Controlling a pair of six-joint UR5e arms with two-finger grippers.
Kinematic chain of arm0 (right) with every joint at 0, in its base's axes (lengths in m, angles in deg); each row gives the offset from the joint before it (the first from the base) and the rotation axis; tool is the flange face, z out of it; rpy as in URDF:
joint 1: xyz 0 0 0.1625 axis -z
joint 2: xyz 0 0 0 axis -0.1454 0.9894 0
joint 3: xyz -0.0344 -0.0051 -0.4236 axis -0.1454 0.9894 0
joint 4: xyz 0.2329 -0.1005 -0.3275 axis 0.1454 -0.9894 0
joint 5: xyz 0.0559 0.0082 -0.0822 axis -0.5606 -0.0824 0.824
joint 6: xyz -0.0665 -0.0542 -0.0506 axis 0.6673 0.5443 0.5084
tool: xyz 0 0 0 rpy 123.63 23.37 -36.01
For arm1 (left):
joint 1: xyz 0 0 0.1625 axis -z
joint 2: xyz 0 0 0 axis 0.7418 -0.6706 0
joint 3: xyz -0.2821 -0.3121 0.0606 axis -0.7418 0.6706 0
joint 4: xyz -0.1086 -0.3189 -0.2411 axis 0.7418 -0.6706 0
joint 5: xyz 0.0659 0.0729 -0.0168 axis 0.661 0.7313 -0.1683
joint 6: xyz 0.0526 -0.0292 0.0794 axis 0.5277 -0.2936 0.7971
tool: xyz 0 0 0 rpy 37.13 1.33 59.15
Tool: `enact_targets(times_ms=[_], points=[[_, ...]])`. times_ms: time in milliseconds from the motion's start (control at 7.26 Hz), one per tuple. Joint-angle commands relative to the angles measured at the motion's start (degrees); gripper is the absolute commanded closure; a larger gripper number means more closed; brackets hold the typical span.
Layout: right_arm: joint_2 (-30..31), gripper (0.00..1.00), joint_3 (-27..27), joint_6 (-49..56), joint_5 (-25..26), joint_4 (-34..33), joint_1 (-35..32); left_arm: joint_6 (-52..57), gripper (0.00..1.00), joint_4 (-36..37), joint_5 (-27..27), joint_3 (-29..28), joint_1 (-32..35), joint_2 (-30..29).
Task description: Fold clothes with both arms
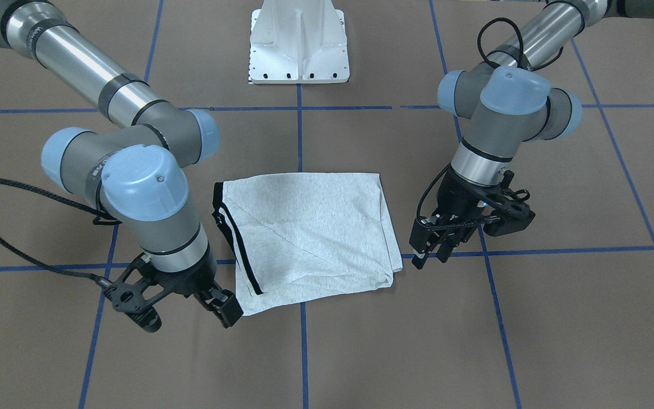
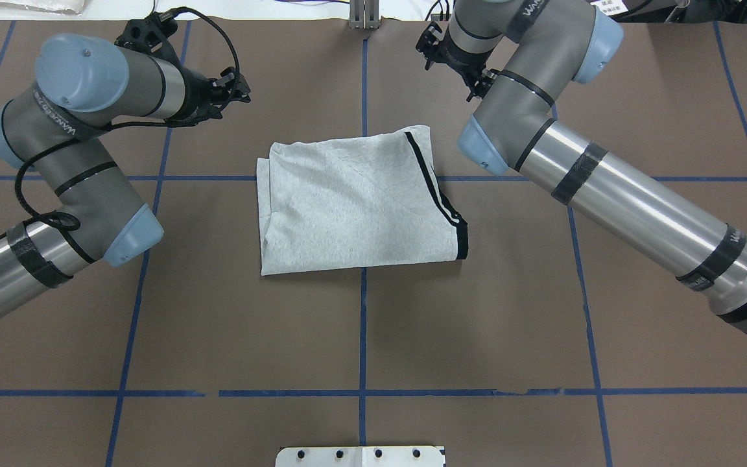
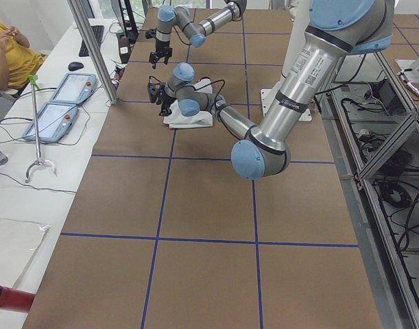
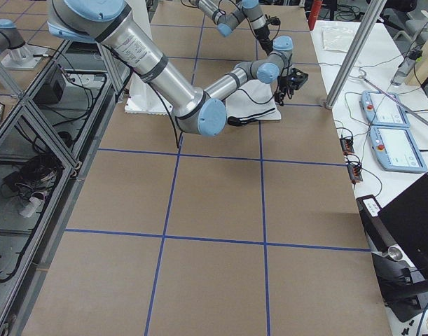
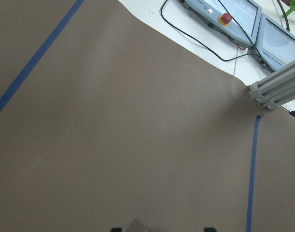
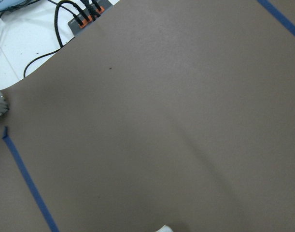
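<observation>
The tabletop (image 2: 218, 324) is covered in brown paper, marked into large squares by blue tape lines (image 2: 362, 337). A folded light-grey T-shirt (image 2: 354, 207) with black trim lies flat near its middle, over a tape crossing. A white metal base plate (image 1: 300, 45) sits at the robot's edge.
</observation>
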Motion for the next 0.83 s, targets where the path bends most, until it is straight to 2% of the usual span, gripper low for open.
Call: enact_targets(times_ms=[0,138,276,413,689], points=[[10.2,0.00,-6.1,16.5,-5.6,0.0,-4.9,16.0,0.35,0.3,-7.5,1.2,3.8,3.0],[16.4,0.00,-11.0,24.9,-8.3,-0.2,-8.4,24.7,0.28,0.6,-8.9,4.4,5.3,6.7],[22.0,0.00,-14.5,33.3,-12.1,-0.3,-12.2,32.2,0.27,0.7,-9.1,7.8,6.6,11.0],[26.7,0.00,-15.9,42.8,-16.4,-0.3,-16.9,38.3,0.00,2.0,-11.3,11.3,8.4,15.3],[34.1,0.00,-16.6,58.4,-19.7,-0.3,-25.6,56.6,0.00,2.8,-18.5,17.1,15.8,25.4]])
